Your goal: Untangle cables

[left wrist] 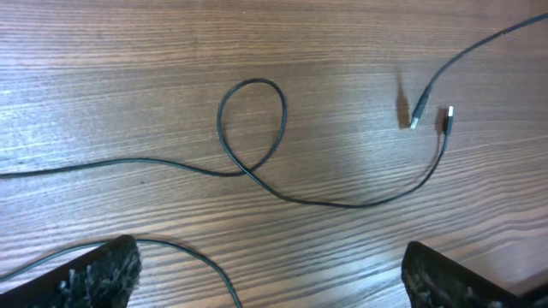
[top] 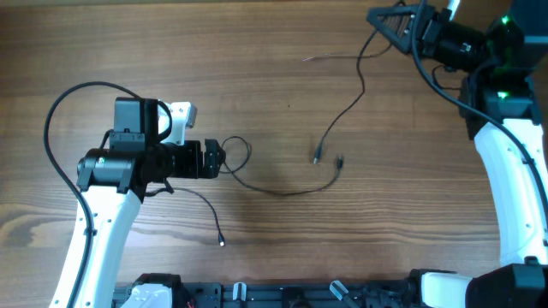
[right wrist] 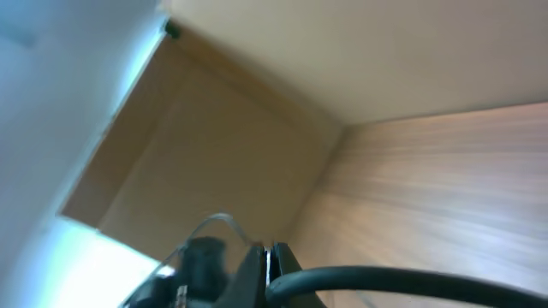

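Note:
One thin dark cable [top: 282,192] lies on the table. It makes a small loop [left wrist: 253,120] just ahead of my left gripper [top: 221,160] and ends in a plug [left wrist: 447,120]. A second cable [top: 351,104] rises from its plug [left wrist: 415,121] on the table to my right gripper [top: 377,19], which is lifted at the far right and shut on it [right wrist: 267,261]. A third strand [top: 210,212] runs from under the left arm to a plug near the front edge. My left gripper [left wrist: 270,257] is open and empty, with that strand passing by its left finger.
The wooden table [top: 282,94] fills the view. The held cable's other end hangs to the left of the right gripper. The left arm's own thick black cable [top: 60,103] arcs over the table's left side. The arm bases stand along the front edge.

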You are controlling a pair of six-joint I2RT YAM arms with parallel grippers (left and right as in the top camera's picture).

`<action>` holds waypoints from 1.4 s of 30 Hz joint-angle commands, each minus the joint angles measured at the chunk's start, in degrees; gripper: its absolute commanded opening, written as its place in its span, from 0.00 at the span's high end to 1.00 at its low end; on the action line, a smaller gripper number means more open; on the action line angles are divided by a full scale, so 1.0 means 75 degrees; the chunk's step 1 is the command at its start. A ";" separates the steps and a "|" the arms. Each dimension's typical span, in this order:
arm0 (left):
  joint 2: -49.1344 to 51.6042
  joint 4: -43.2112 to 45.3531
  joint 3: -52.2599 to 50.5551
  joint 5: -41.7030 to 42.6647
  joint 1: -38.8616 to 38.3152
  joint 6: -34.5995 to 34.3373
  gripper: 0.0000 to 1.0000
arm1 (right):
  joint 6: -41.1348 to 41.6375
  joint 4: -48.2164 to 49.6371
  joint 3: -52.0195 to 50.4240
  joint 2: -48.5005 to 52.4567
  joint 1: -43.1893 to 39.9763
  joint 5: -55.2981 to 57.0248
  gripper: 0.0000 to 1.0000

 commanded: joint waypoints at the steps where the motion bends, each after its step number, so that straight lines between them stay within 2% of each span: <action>1: 0.0017 0.0000 0.0003 -0.0012 -0.0032 -0.0047 0.00 | -0.2142 -0.0909 0.0047 0.0044 -0.0629 0.0982 0.96; 6: 0.0017 0.0061 0.0003 -0.0012 -0.0029 -0.0047 0.01 | -0.3369 -0.2020 0.0047 0.0044 -0.1711 0.2396 0.96; 12: 0.0023 0.0087 0.0003 -0.0012 -0.0029 -0.0047 0.02 | -0.2897 -0.1626 0.0050 0.0044 -0.3617 0.2763 0.96; 15: 0.0023 0.0093 0.0003 -0.0012 -0.0029 -0.0047 0.02 | -0.2669 -0.1419 0.0050 0.0044 -0.6038 0.2739 0.96; 20: 0.0023 0.0087 0.0003 -0.0012 -0.0029 -0.0050 0.03 | -0.2958 -0.1594 0.0047 0.0256 -0.7341 0.3369 0.96; 23: 0.0023 0.0085 0.0003 0.0070 -0.0029 -0.0047 0.04 | -0.2296 -0.2471 0.0047 0.1239 -0.7778 0.5814 0.96; 25: 0.0023 0.0087 0.0003 0.0169 -0.0029 -0.0047 0.05 | -0.1775 -0.2550 0.0047 0.2337 -0.8239 0.5823 0.96; 27: 0.0023 0.0090 0.0003 0.0169 -0.0029 -0.0050 0.07 | -0.1032 -0.3654 0.0047 0.3095 -0.8381 0.6234 0.96; 28: 0.0023 0.0087 0.0003 0.0280 -0.0029 -0.0058 0.07 | -0.0935 -0.4564 0.0047 0.3614 -0.8329 0.6490 0.51; 29: 0.0023 0.0090 0.0003 0.0306 -0.0029 -0.0146 0.07 | -0.0933 -0.5179 0.0047 0.3975 -0.8224 0.6633 0.00; 34: 0.0023 0.0082 0.0003 0.0306 -0.0029 -0.0192 0.07 | 0.0157 -0.7557 0.0038 0.4398 -0.7997 0.7297 0.00; 36: 0.0023 0.0085 0.0003 0.0306 -0.0029 -0.0192 0.07 | 0.0262 -0.8247 0.0038 0.4398 -0.8000 0.6496 0.00; 38: 0.0023 0.0085 0.0003 0.0306 -0.0029 -0.0189 0.07 | 0.0128 -0.8463 0.0038 0.4398 -0.8000 0.5219 0.00; 40: 0.0023 0.0082 0.0003 0.0306 -0.0029 -0.0189 0.07 | -0.0166 -0.8367 0.0041 0.4398 -0.8000 0.4657 0.00; 42: 0.0023 0.0082 0.0003 0.0306 -0.0029 -0.0189 0.07 | -0.0527 -0.7871 0.0055 0.4383 -0.8011 0.4911 0.00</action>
